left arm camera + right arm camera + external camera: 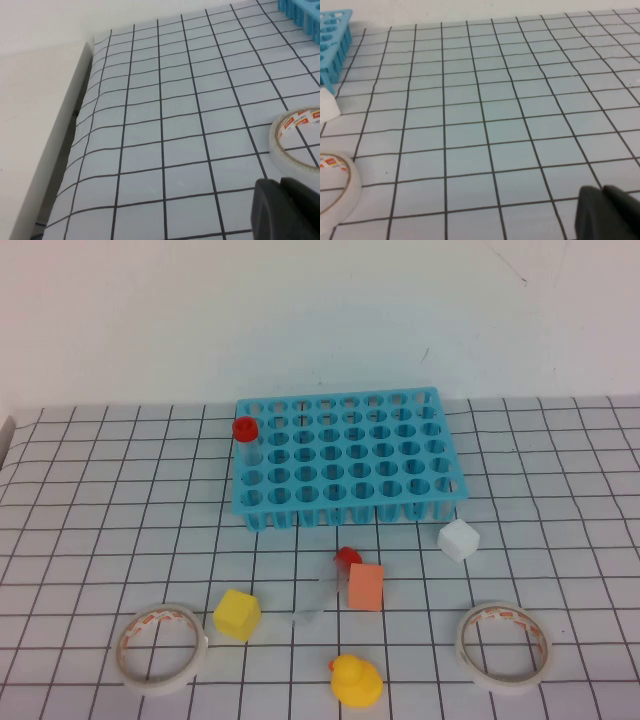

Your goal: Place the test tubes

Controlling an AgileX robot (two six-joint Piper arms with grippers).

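The standing test tube point(246, 443) sits upright in a left-edge hole of the rack point(345, 455), seemingly placed. The lying test tube point(322, 590) waits just in front of the rack. Left tool point(281, 187) and right tool point(602, 195), both closed and empty, hover low over the table's left and right sides.

**Both hands closed, holding nothing**

My left hand point(282, 202) hangs just above the counter point(165, 150) near its left edge, with the dark fingers pressed together. My right hand point(605, 210) hangs above the counter's right side, fingers likewise pressed together. Only the fingertips show in each wrist view.
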